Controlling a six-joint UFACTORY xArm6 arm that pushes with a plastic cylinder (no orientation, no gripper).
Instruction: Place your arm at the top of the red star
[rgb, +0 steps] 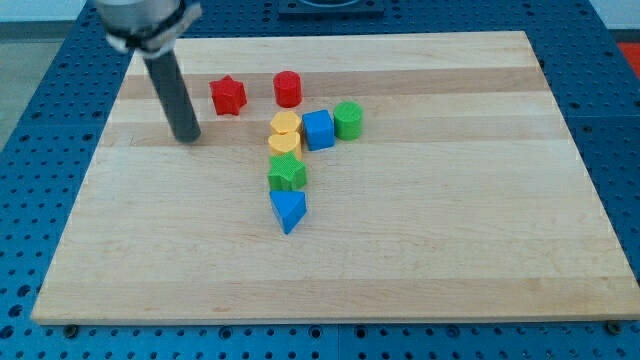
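The red star (228, 96) lies on the wooden board (420, 240) near the view's top left. My tip (187, 137) rests on the board to the star's left and a little below it, a short gap apart and touching no block. The dark rod rises from the tip toward the view's top left.
A red cylinder (288, 88) sits right of the star. Below it, a cluster: two yellow blocks (285, 123) (284, 143), a blue cube (318, 130), a green cylinder (348, 119), a green star-like block (287, 173) and a blue triangle (288, 210).
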